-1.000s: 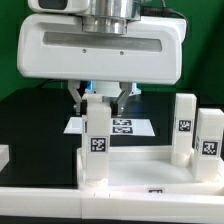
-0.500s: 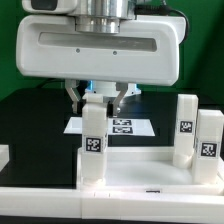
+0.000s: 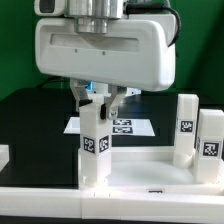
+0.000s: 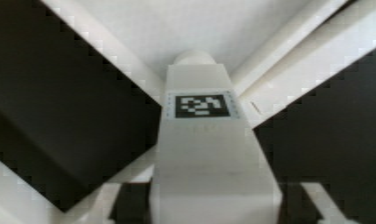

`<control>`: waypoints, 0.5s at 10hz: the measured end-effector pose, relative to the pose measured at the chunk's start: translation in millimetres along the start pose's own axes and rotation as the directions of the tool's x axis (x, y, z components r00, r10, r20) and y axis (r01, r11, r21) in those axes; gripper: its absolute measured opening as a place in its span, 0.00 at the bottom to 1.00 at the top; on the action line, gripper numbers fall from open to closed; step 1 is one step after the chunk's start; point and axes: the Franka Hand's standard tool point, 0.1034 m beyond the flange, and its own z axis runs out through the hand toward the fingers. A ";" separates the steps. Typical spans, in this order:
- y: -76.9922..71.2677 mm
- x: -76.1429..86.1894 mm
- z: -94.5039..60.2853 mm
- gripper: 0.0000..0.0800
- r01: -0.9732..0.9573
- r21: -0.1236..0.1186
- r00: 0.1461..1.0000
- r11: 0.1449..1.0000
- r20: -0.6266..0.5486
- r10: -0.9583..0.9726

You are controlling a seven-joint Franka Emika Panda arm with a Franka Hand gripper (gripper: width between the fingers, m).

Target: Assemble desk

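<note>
Green backdrop (image 3: pixel 15 45) behind the whole setup, w/ faint folds in it. Black table surface (image 3: pixel 35 120) below, matte, evenly lit; marker board (image 3: pixel 128 127) lies flat on it, mid-scene.

No words, brands or numbers can be read. The only signs are black-and-white square marker tags: two on the upright leg (image 3: pixel 94 150) at centre frame, another seen in the wrist view (image 4: pixel 204 105); one each on two legs (image 3: pixel 186 127) (image 3: pixel 209 146) at right; several on the marker board (image 3: pixel 125 127) behind.
</note>
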 end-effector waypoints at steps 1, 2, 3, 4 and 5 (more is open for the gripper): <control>0.3 -0.6 0.2 0.36 -0.114 -0.002 0.993 0.993 0.002 0.114; 0.3 -1.3 0.3 0.36 -0.187 -0.005 0.982 0.982 0.006 0.187; 0.7 -1.2 0.6 0.36 -0.299 -0.008 0.954 0.954 0.006 0.299; 1.3 -1.1 0.7 0.36 -0.399 -0.010 0.917 0.917 0.006 0.399; 1.5 -1.3 0.8 0.36 -0.470 -0.011 0.882 0.882 0.005 0.470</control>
